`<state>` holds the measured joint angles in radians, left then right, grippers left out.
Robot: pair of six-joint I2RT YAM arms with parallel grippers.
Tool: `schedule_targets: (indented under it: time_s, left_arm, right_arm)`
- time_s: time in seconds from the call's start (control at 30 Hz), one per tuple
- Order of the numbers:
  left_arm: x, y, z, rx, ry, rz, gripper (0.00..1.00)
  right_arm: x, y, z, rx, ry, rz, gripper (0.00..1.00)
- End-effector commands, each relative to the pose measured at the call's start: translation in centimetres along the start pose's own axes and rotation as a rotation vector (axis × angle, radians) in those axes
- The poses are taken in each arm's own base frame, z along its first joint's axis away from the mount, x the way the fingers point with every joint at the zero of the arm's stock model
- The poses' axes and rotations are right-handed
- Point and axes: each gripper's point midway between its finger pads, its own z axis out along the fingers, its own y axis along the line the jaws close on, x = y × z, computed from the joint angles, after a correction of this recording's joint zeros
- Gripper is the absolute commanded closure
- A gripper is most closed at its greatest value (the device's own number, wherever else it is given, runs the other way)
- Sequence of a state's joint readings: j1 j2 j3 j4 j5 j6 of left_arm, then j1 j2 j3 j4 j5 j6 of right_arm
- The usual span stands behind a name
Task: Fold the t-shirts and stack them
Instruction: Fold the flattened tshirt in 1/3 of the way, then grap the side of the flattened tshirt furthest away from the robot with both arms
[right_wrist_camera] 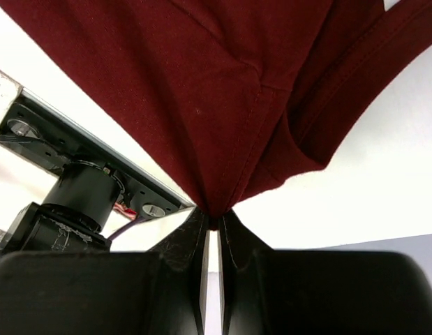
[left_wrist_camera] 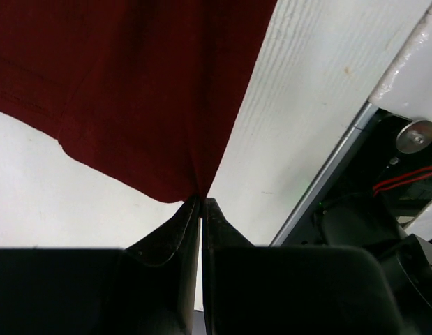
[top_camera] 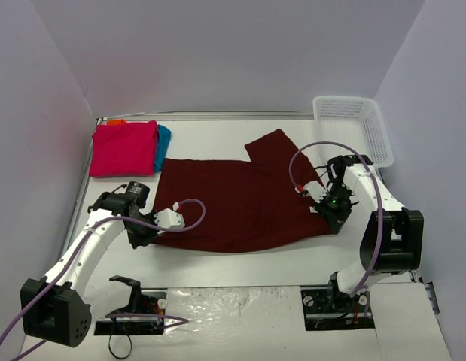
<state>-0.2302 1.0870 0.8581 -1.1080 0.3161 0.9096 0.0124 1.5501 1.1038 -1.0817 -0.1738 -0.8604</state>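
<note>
Maroon t-shirt (top_camera: 240,203): spread mostly flat across the middle of the table (top_camera: 240,263), one sleeve reaching toward the upper right of the overhead frame.

Left gripper (left_wrist_camera: 202,201): fingers pressed together on the shirt's lower-left corner, with cloth bunching into a point at the tips.

Right gripper (right_wrist_camera: 214,218): fingers pinched on the shirt's lower-right edge, with folds fanning upward from the tips.

Pink t-shirt (top_camera: 125,148): folded, upper left of the overhead frame.

Teal t-shirt (top_camera: 164,141): beneath the pink one, showing along its right side.

Orange t-shirt (top_camera: 116,121): a sliver at the stack's top edge.

White mesh basket (top_camera: 353,128): upper right corner, apart from the shirts.
</note>
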Motion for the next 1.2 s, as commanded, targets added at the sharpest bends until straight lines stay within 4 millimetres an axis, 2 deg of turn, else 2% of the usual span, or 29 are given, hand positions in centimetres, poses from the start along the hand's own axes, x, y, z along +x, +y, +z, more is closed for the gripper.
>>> schedule_targets:
  time_s: [0.0,0.03,0.07,0.1,0.2,0.23,0.33,0.43,0.5,0.53,0.57,0.63,0.67,0.7,0.73,0.77,0.8,0.83,0.87,0.9,1.0,1.03,1.1,1.13,1.17]
  left_arm:
    - [-0.5,-1.7,-1.5,0.07,-0.026,0.063,0.98]
    - [-0.6,-1.7,-1.6,0.07,-0.026,0.068,0.97]
    - [-0.7,-1.7,-1.9,0.065,-0.03,0.071,0.92]
    - [-0.7,-1.7,-2.0,0.064,-0.029,0.074,0.79]
    - [-0.7,-1.8,-2.6,0.071,-0.025,0.09,0.74]
    - [-0.8,-1.9,-2.7,0.078,-0.025,0.101,0.6]
    - [-0.5,-2.0,-2.8,0.085,-0.01,0.102,0.48]
    - [-0.7,-1.4,-2.8,0.055,-0.011,0.085,0.48]
    - [-1.4,0.2,-2.9,-0.01,-0.037,0.064,0.47]
    - [-2.4,1.8,-3.1,-0.063,-0.073,0.03,0.44]
    - [-3.0,2.8,-3.3,-0.095,-0.096,-0.005,0.41]
    - [-4.8,5.0,-4.3,-0.143,-0.17,-0.096,0.38]
    - [-6.0,7.1,-4.3,-0.164,-0.231,-0.162,0.37]
    - [-6.9,8.3,-4.6,-0.174,-0.277,-0.215,0.37]
    - [-8.6,10.6,-5.2,-0.188,-0.347,-0.298,0.37]
    - [-8.9,12.1,-5.7,-0.194,-0.398,-0.381,0.37]
    - [-10.2,12.8,-6.0,-0.152,-0.467,-0.474,0.37]
    - [-11.3,15.0,-6.2,-0.149,-0.508,-0.517,0.37]
    - [-11.8,15.9,-6.3,-0.13,-0.537,-0.568,0.37]
    - [-12.3,17.1,-5.3,-0.065,-0.571,-0.679,0.37]
    - [-13.4,19.7,-5.7,0.0,-0.656,-0.804,0.39]
    - [-13.2,20.6,-4.5,0.022,-0.642,-0.831,0.39]
    - [-13.2,21.7,-3.9,0.022,-0.64,-0.858,0.39]
    - [-13.2,22.2,-3.0,0.05,-0.641,-0.871,0.39]
    - [-13.3,22.7,-3.0,0.061,-0.654,-0.881,0.39]
  right_arm:
    - [2.1,2.2,-1.1,-0.036,0.03,-0.012,1.0]
    - [2.4,2.2,-1.0,-0.03,0.039,-0.012,0.94]
    - [2.6,2.2,-1.0,-0.025,0.047,-0.012,0.72]
    - [2.8,2.2,-1.0,-0.021,0.054,-0.015,0.57]
    - [2.9,1.9,-1.2,-0.003,0.058,-0.015,0.39]
    - [2.7,1.7,-1.5,0.009,0.052,-0.017,0.36]
    - [2.4,1.3,-2.0,0.026,0.041,-0.017,0.34]
    - [2.1,0.6,-2.7,0.059,0.034,-0.012,0.34]
    - [1.5,-0.3,-3.9,0.104,0.011,-0.012,0.34]
    - [1.1,-0.6,-4.4,0.119,-0.005,-0.013,0.33]
    - [0.4,-1.7,-6.0,0.165,-0.056,0.007,0.33]
    - [-1.7,-3.0,-8.1,0.21,-0.174,0.027,0.33]
    - [-3.4,-4.2,-10.4,0.275,-0.264,0.036,0.33]
    - [-4.6,-4.9,-11.5,0.303,-0.326,0.053,0.33]
    - [-6.8,-5.7,-12.5,0.319,-0.431,0.083,0.33]
    - [-8.2,-6.3,-14.0,0.344,-0.503,0.09,0.32]
    - [-9.6,-6.5,-14.7,0.332,-0.564,0.101,0.32]
    - [-11.0,-7.3,-14.9,0.324,-0.612,0.143,0.32]
    - [-11.9,-7.7,-15.2,0.315,-0.64,0.159,0.32]
    - [-13.3,-8.5,-15.6,0.296,-0.677,0.192,0.33]
    - [-15.1,-9.5,-15.8,0.267,-0.715,0.218,0.33]
    - [-15.6,-9.8,-14.9,0.241,-0.703,0.228,0.33]
    - [-16.2,-10.1,-14.3,0.222,-0.7,0.237,0.34]
    - [-16.3,-10.3,-13.3,0.199,-0.683,0.244,0.34]
    - [-16.5,-10.2,-12.9,0.187,-0.676,0.237,0.34]
